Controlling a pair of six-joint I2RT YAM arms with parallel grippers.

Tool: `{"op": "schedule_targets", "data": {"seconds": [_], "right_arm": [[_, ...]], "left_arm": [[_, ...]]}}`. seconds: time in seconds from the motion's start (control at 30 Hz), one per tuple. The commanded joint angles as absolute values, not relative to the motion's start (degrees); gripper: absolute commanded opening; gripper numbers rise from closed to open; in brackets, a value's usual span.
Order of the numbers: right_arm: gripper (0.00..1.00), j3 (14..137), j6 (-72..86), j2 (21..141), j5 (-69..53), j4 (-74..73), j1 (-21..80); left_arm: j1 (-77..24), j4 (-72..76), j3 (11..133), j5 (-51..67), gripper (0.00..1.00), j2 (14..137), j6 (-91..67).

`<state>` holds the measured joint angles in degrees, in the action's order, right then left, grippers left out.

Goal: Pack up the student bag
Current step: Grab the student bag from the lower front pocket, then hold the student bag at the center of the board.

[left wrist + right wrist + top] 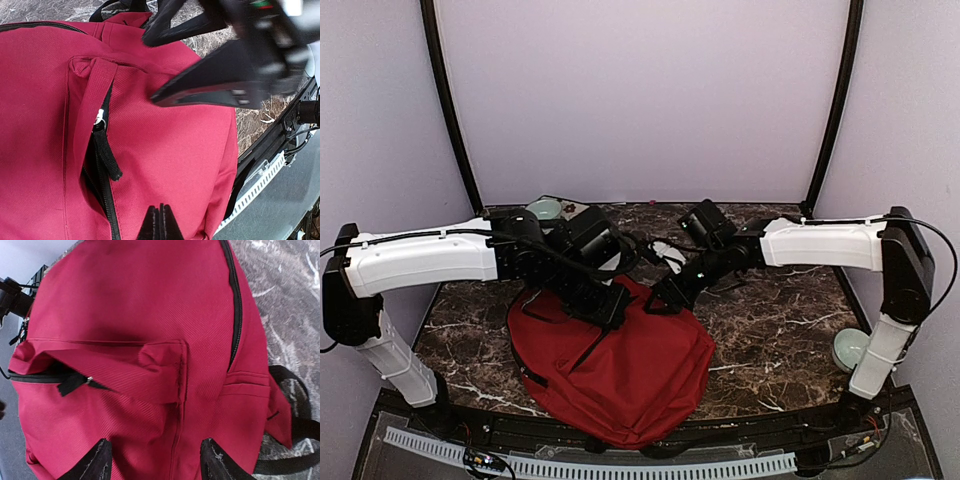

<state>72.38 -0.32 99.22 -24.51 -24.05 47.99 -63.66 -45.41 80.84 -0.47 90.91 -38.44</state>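
The student bag [620,370] is a large dark-red backpack lying flat on the marble table, with its front pocket facing up. The pocket's black zipper [102,170] is partly open and its pull tab [75,382] hangs loose. My left gripper [161,220] is shut, its fingertips pressed together just over the red fabric beside the zipper, with nothing seen between them. My right gripper [157,460] is open and empty, its fingers [95,462] spread over the pocket's upper corner. In the top view both grippers, left [610,305] and right [660,298], meet at the bag's far end.
A pale green bowl [545,210] sits at the back left behind the left arm. Another pale green object [848,348] lies by the right arm's base. A white item [668,250] lies behind the bag. A white cable track [590,465] runs along the near edge.
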Motion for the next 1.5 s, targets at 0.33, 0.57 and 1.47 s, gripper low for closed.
{"op": "schedule_targets", "data": {"seconds": [0.33, 0.57, 1.47], "right_arm": [[0.6, 77.7, 2.2, 104.3, -28.8, -20.4, 47.8], [0.59, 77.3, 1.6, 104.2, -27.4, -22.7, 47.6], [0.56, 68.1, 5.5, 99.9, -26.8, -20.9, 47.3]], "left_arm": [[-64.0, -53.5, 84.8, -6.7, 0.28, 97.9, -38.1], [-64.0, -55.6, 89.0, -8.0, 0.33, 103.1, -37.1], [-64.0, -53.8, 88.7, -6.9, 0.22, 107.6, -35.8]]}}
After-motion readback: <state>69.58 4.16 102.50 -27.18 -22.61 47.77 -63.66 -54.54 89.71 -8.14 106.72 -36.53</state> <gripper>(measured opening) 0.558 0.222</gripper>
